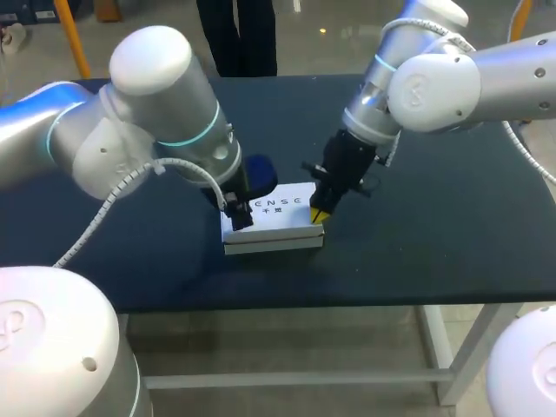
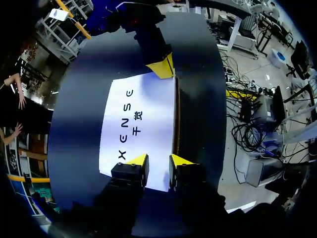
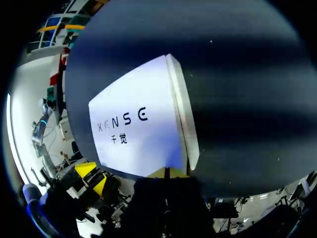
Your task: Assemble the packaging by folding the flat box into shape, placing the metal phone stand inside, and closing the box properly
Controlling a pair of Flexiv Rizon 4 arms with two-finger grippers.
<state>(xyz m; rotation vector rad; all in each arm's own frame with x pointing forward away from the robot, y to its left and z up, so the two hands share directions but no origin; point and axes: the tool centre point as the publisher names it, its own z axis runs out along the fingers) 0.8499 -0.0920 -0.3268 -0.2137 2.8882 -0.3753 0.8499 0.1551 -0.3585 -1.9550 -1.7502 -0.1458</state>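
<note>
Head view: a white cardboard box (image 1: 276, 217) lies flat near the front of the dark bench (image 1: 434, 243), printed face up, between the two arms.
Box state: it looks folded into shape with the top down. The phone stand is not visible, so I cannot tell whether it is inside.
Left jaws: narrowly apart and holding nothing. Their yellow tips (image 2: 137, 159) sit over the short end of the box nearest the left arm (image 1: 165, 130).
Right jaws: nearly closed, most likely pinching the thin card edge of the box. The tips (image 2: 162, 67) are at the opposite end of the box, by the corner above its long side wall (image 3: 184, 124), and appear to touch the top.
Weight: probably light; a sideways push could make it slide on the bench.
Stiffness: thin card, firm along folds and corners, likely to dent or bow mid-panel.
Surface: smooth, so probably slippery under hard tips.
Where to hold: across the two short ends or near corners, with gentle force. Press down close to an edge rather than the centre of the top.
Risk: uneven pressure may skew the box or pop a flap.
</note>
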